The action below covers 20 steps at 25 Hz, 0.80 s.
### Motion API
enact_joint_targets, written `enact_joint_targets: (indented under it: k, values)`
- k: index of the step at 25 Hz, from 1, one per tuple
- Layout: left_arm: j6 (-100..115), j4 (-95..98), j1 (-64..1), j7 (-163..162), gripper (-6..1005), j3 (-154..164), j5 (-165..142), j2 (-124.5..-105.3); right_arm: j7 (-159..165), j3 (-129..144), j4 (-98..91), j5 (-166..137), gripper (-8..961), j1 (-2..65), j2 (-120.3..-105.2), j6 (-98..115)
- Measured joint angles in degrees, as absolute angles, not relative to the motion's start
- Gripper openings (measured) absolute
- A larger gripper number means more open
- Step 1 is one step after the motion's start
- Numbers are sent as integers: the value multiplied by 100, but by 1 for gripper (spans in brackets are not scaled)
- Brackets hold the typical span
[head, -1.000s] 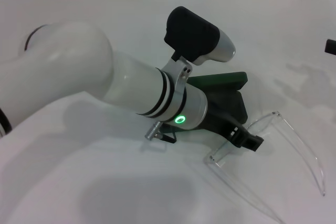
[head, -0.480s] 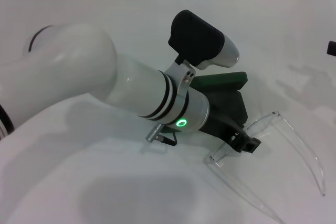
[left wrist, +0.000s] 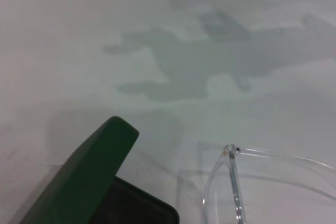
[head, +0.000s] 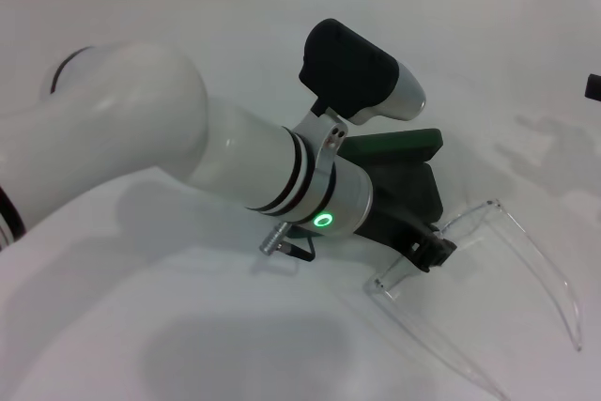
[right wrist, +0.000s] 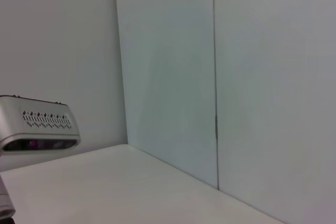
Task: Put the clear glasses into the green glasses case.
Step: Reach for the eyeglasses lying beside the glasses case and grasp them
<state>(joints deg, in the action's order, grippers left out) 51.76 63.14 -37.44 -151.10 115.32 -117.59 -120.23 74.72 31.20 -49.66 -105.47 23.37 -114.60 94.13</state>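
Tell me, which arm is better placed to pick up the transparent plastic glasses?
The left: its claw is already at the transparent plastic glasses, beside the open dark green hard case. The right claw is almost out of view.

Clear glasses (head: 512, 260) right of open green glasses case (head: 399, 176), on table (head: 141, 35)

White worktop (head: 141, 345): bearing all items. Green glasses case (head: 399, 171): lying open at centre, largely hidden behind the left arm. Clear glasses (head: 507, 269): lying just right of the case, arms spread. Left end effector (head: 432, 251): reaching down at the glasses' bridge, fingers' state unclear. Right end effector (head: 593, 87): sitting at the far right edge.
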Motion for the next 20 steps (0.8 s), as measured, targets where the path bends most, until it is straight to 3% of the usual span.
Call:
enact_joint_targets:
  k: [11,14,17,20]
  values:
    - [5176,6301,-3744,-15050,91,11478,-11731,-12023,7462,3148,-4967,-10598,553,2328,-11440,9418]
    - [5177,6305,-3744,-15050,87,11478,-11731,-12023,7469,3323,-5009,-10809,553,2330,-11385,9451]
    - [5176,6339,-3744,-15052,84,11473,-11731,-12023,7553,3688,-5043,-11308,553,2420,-11196,9694]
    - [5160,6347,-3744,-15071,84,11464,-11740,-12022,7657,3971,-5052,-11775,553,2556,-11102,9885]
